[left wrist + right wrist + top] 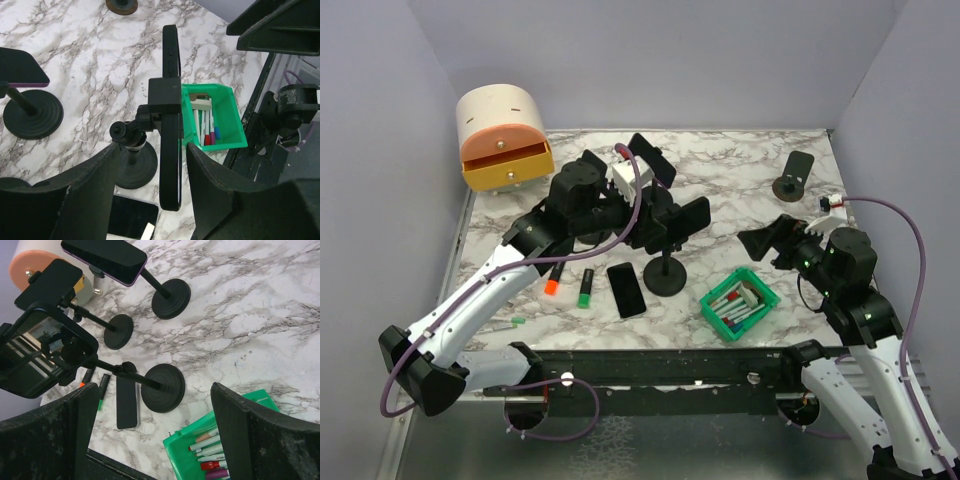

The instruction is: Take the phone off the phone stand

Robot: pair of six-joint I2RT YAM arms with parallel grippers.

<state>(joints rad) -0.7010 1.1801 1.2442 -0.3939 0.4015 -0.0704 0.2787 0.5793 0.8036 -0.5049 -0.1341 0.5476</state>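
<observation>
On the white marble table, my right gripper hangs with its fingers wide apart and holds nothing. My left gripper has its fingers apart too, one on each side of the black round-based phone stand. The thin black phone sits clamped in this stand. I see only its edge, with a gap to both fingers, and the screen is hidden.

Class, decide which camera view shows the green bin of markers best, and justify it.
The top external view: the whole green bin shows, all four walls unobstructed. The left wrist view shows most of the bin, with the mounted phone covering one side. The right wrist view catches only a corner at the bottom edge.
</observation>
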